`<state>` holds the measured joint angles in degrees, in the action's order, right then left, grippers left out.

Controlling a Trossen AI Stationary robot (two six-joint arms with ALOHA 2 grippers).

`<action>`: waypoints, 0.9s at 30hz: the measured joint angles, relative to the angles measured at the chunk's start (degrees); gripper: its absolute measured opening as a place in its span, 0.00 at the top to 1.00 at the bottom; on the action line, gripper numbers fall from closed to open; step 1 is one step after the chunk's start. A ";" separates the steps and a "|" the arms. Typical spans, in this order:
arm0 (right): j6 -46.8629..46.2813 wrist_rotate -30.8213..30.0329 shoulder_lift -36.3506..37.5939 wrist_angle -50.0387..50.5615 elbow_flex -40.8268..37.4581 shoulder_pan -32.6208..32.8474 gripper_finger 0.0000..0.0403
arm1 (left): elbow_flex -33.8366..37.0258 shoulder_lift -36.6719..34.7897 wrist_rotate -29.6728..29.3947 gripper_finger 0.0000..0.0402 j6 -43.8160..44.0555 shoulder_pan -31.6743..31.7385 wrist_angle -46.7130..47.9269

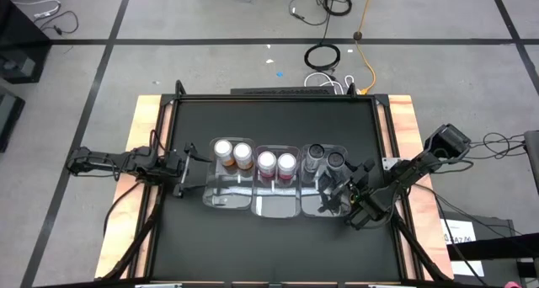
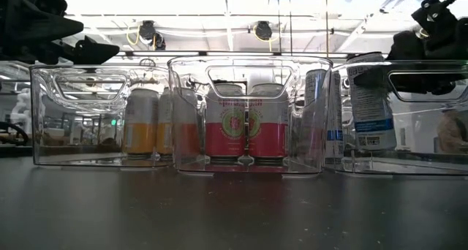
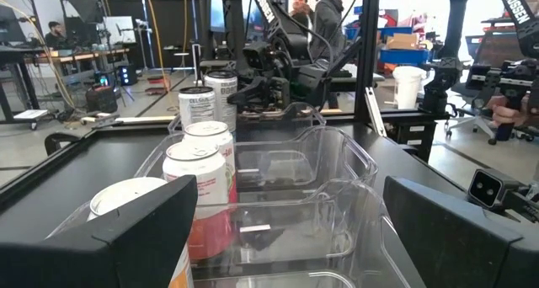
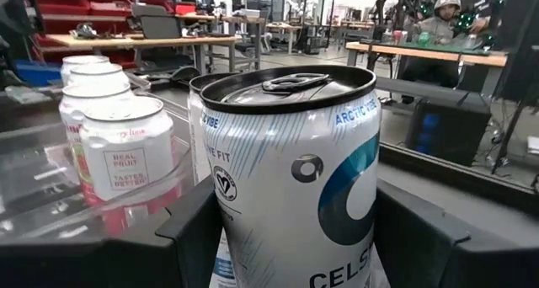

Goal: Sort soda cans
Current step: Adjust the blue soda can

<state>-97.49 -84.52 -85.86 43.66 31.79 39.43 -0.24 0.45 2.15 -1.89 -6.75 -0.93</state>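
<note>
while i watch from my station, the right end effector (image 1: 337, 189) sits inside the right-hand bin (image 1: 322, 205), near the table's right edge, its two dark fingers (image 4: 198, 229) spread just wide enough to flank a silver can (image 4: 296, 180) with blue lettering. through the right wrist camera the can fills the gap between the fingers, but i cannot tell whether they press on it or stand a hair off. from above, the second dark can (image 1: 315, 156) stands touching the first at the far end of that same bin.

the middle bin (image 1: 276, 206) holds the two red cans (image 1: 277, 163) side by side at its far end; in the level view they show through the clear wall as a red and white pair (image 2: 245, 124). the left bin (image 1: 227, 201) holds the two orange cans (image 1: 233, 152), likewise together at its far end.

my left end effector (image 1: 187, 171) waits just beside the left bin, toward the table's left edge, holding nothing. its fingers (image 3: 143, 237) stand wide apart in the left wrist camera, with the row of bins and cans visible between them. people (image 3: 316, 18) stand in the room beyond the table (image 1: 278, 120).
</note>
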 joint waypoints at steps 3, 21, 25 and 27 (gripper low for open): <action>-1.78 -0.14 0.14 -2.29 -1.52 -0.22 0.40 | -0.01 0.00 0.00 0.03 0.00 -0.01 0.00; 0.69 -4.12 0.11 -16.37 -9.14 -1.57 0.40 | -0.01 0.00 0.00 0.03 0.00 0.01 0.00; 0.71 -4.12 0.11 -16.80 -9.13 -3.34 0.40 | 0.01 0.00 0.00 0.03 0.00 0.00 0.00; 0.71 -4.12 0.11 -17.10 -9.13 -4.25 0.40 | 0.01 0.01 0.01 0.03 0.00 0.00 0.00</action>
<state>-96.77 -88.64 -85.76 26.55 22.66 35.18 -0.24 0.45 2.16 -1.89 -6.75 -0.93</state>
